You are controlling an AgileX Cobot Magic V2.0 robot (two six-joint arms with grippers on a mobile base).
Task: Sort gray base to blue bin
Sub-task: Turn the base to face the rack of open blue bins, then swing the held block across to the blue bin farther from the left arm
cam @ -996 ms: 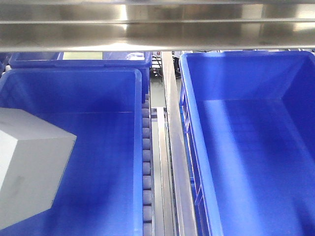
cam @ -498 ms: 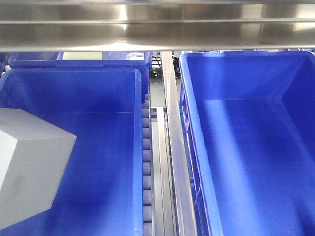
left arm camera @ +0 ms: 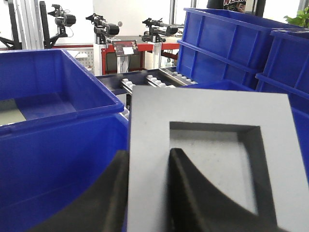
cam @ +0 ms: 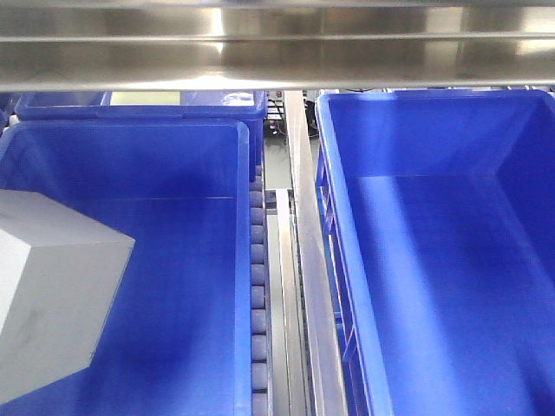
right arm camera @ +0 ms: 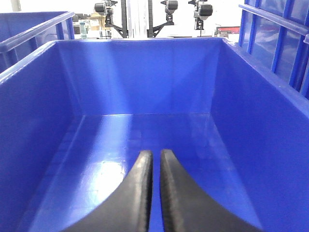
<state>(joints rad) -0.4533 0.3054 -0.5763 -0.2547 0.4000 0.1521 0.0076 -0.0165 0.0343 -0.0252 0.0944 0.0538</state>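
Observation:
The gray base (cam: 52,295) shows at the left edge of the front view, in front of the left blue bin (cam: 130,160). In the left wrist view the gray base (left arm camera: 217,104) fills the lower right of the frame with its square recess facing the camera. My left gripper (left arm camera: 148,152) is shut on the wall of the base, one finger inside the recess and one outside. My right gripper (right arm camera: 155,153) points level at the right blue bin (right arm camera: 145,82), shut with only a hairline gap and nothing between its fingers.
A roller conveyor (cam: 257,286) and metal rails (cam: 303,260) run between the two bins. A steel beam (cam: 277,52) crosses overhead. The right blue bin (cam: 434,139) holds nothing I can see. More blue crates (left arm camera: 227,43) are stacked at the far right.

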